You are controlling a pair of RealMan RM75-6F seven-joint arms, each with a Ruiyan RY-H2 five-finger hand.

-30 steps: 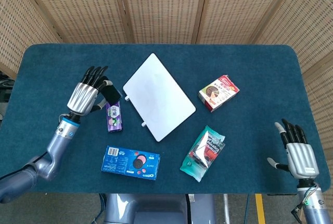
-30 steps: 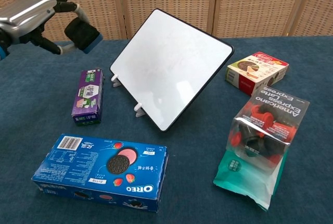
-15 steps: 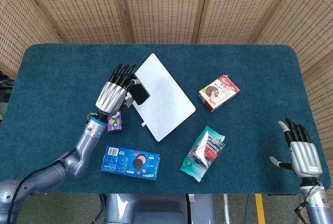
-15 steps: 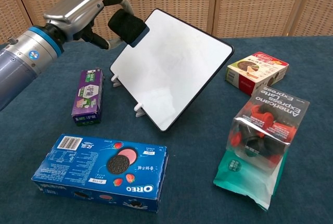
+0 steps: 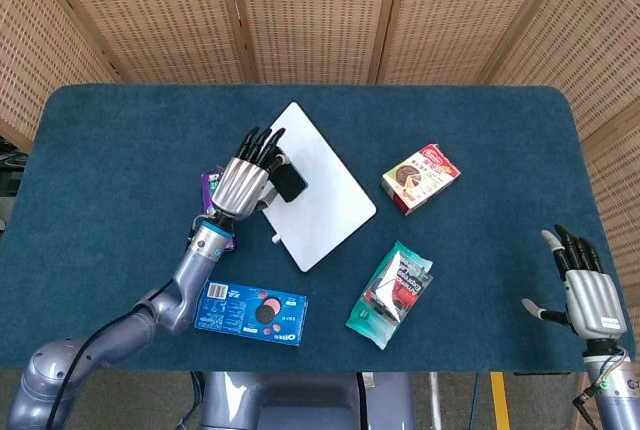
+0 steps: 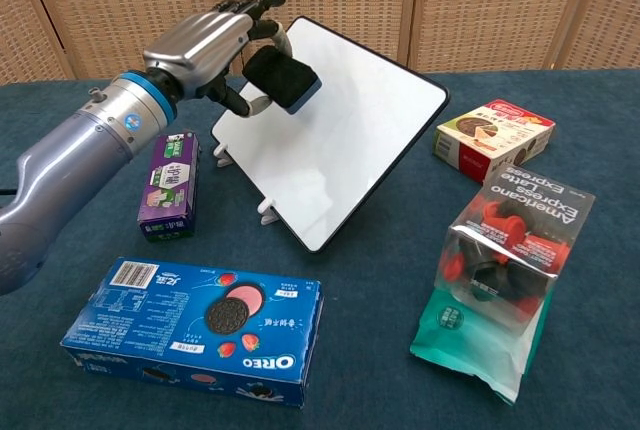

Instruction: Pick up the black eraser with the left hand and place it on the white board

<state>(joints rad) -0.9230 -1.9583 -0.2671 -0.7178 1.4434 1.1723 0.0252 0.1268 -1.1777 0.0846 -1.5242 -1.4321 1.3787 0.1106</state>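
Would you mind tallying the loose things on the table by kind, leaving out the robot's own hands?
Snack packages: 3 (Oreo box, red-and-white box, teal bag)
Toothpaste boxes: 1 (purple box)
Erasers: 1 (black eraser, held above the board by the left hand)
Boards: 1 (white board)
Total: 6

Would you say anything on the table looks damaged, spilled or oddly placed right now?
Nothing stands out. The white board lies at an angle to the table edges; the snack packages look intact. The left hand holds the black eraser over the board's upper left part.
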